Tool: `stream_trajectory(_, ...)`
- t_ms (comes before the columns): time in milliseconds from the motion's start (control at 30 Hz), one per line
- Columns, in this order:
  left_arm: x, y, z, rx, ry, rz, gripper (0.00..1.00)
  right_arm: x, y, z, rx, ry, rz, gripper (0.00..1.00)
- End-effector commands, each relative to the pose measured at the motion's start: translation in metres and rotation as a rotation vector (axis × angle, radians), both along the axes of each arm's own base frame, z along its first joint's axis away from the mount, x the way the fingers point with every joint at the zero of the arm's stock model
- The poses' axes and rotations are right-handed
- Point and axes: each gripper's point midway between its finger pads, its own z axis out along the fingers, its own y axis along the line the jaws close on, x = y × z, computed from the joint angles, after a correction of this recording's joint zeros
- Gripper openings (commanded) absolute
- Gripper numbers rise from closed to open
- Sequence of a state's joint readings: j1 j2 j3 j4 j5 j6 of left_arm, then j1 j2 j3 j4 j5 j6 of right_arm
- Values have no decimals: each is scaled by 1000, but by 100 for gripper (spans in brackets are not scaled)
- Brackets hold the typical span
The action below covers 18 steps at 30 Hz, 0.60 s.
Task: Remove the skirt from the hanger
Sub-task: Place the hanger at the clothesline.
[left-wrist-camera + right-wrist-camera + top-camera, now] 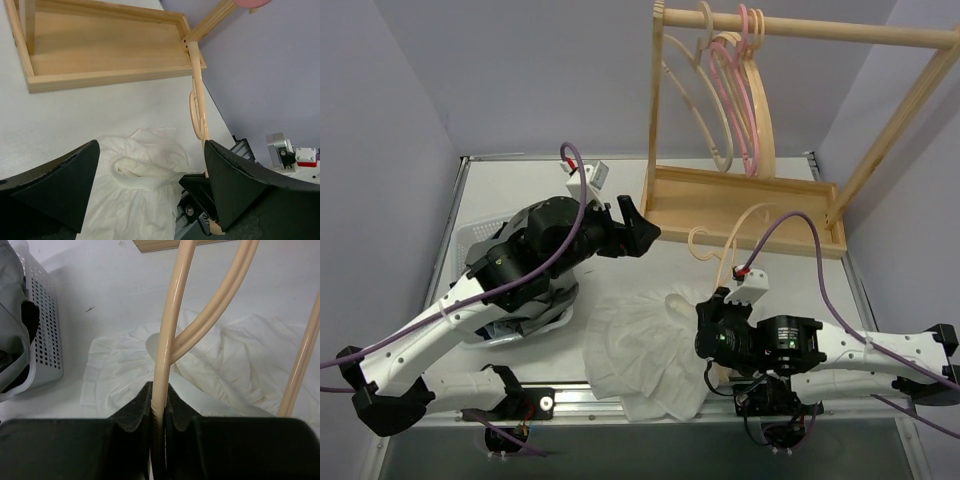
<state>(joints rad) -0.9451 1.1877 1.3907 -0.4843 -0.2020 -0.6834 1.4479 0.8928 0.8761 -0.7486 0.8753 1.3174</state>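
Right gripper is clamped on the hanger in front of the rack; left gripper, nearer the rack, stands fully spread and holds nothing; the skirt lies crumpled below the hanger, apparently free. Step: separation, nearly complete; next move: lift the hanger clear without snagging cloth.

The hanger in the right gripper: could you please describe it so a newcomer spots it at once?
Find the wooden rack at the back. In front of its tray, over the white garment, the right gripper is shut on a pale wooden hanger. Unlike the hangers on the rail, it is off the rack.
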Motion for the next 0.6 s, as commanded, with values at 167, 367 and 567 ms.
stream_trajectory(167, -3, 0, -4, 101, -129, -100, 94, 11, -30, 22, 172, -88, -121, 0)
stream_trajectory(367, -14, -10, -38, 185, -115, -210, 94, 21, -58, 63, 236, -178, -214, 0)
stream_trajectory(567, -21, -15, -52, 187, -122, -256, 94, 34, -81, 130, 287, -333, -301, 0)
